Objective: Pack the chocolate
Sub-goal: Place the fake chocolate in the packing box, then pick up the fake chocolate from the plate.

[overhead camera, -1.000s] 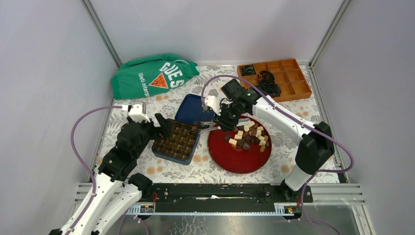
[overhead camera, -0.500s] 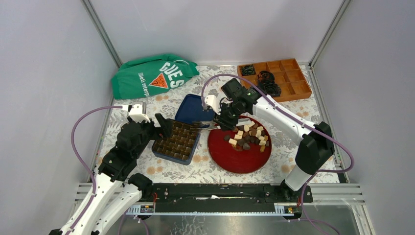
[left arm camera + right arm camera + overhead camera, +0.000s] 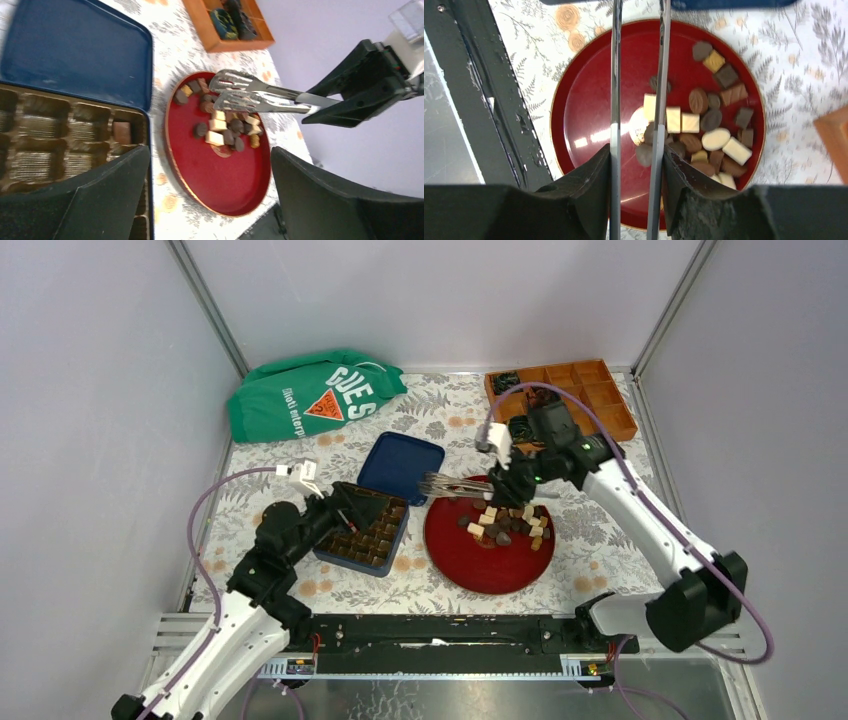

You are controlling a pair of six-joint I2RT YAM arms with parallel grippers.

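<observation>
A floral-covered table seen from above, with two robot arms reaching in from the near edge. The right gripper (image 3: 516, 480) is clamped around the handle end of metal tongs (image 3: 455, 484), held level and pointing left over the back of a round red plate (image 3: 480, 565). The tongs' two blades stand slightly apart, their tips near the plate's back-left rim. The chocolate (image 3: 505, 522), a loose heap of dark, mid-brown and cream pieces, lies on the plate's right half, under and just in front of the tongs. The left gripper (image 3: 368, 506) hangs with jaws spread wide above a blue box (image 3: 352, 558) just left of the plate. The box has a brown tray, and one brown piece (image 3: 121, 132) sits in a compartment near the plate. A blue lid (image 3: 400, 465) lies behind the box.
</observation>
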